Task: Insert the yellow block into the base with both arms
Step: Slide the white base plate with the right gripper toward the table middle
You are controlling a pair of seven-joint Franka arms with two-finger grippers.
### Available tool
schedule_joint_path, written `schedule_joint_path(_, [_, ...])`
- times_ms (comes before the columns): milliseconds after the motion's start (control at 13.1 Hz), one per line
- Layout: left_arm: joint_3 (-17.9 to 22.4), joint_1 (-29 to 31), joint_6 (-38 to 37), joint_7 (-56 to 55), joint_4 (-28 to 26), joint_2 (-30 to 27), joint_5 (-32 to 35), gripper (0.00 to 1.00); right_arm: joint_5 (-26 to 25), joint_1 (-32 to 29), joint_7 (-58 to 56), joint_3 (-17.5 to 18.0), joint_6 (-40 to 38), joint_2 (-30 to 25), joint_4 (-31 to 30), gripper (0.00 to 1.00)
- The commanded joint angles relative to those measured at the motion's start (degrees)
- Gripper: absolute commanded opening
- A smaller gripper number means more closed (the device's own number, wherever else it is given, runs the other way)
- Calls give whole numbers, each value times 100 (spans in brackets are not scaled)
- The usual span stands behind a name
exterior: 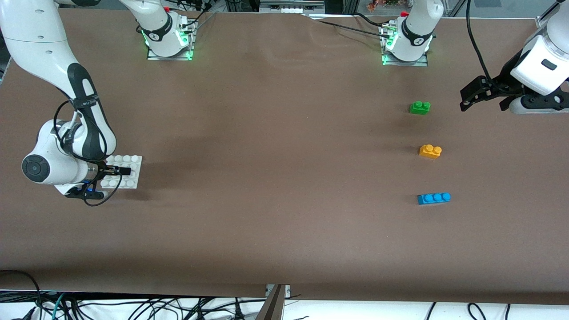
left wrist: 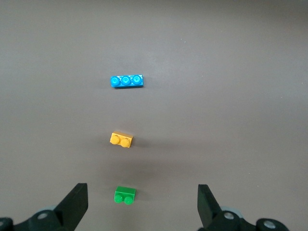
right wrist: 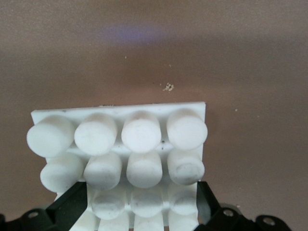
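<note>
The yellow block lies on the table between a green brick and a blue brick; it also shows in the left wrist view. The white base lies flat near the right arm's end of the table. My right gripper is low over the base, open, with three rows of studs showing between its fingers. My left gripper hangs open and empty in the air beside the green brick, toward the left arm's end; the left wrist view shows it above the bricks.
A green two-stud brick lies farther from the front camera than the yellow block, and a blue three-stud brick lies nearer. All three show in a row in the left wrist view, green and blue. Brown table cover throughout.
</note>
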Motion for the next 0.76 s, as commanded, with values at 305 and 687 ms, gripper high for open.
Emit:
schedule_joint_path(305, [-14, -23, -47, -34, -9, -51, 123, 100, 136, 301, 44, 37, 386, 189, -49, 100])
schedule_joint_path(687, [-14, -23, -47, -34, -1, -51, 123, 100, 409, 495, 140, 282, 588, 295, -31, 100])
